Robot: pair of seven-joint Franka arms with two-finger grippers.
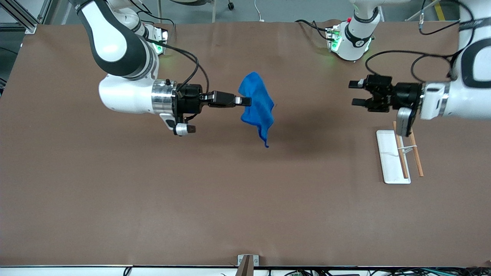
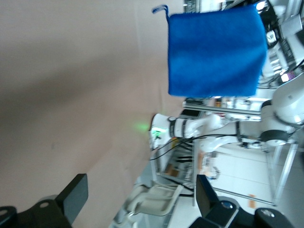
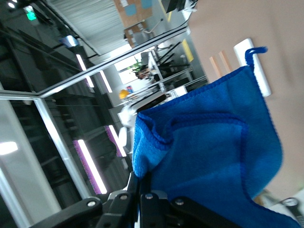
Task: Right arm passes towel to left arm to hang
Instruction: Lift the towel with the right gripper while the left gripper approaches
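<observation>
Right gripper (image 1: 247, 101) reaches sideways in the air, fingers pinched closed. Left gripper (image 1: 356, 93) faces it well apart, fingers spread.

The front view looks down from high across the table (image 1: 153, 199), bases at 12 o'clock. The left wrist view faces along its open gripper (image 2: 137, 194) toward the towel (image 2: 216, 50); the right wrist view sits close against it (image 3: 209, 156). All 3 share the towel (image 1: 257, 105).

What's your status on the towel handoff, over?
Right gripper shut on towel, held up over mid-table. Left gripper open, waiting above the rack, apart from towel. Nothing but the towel between them.
</observation>
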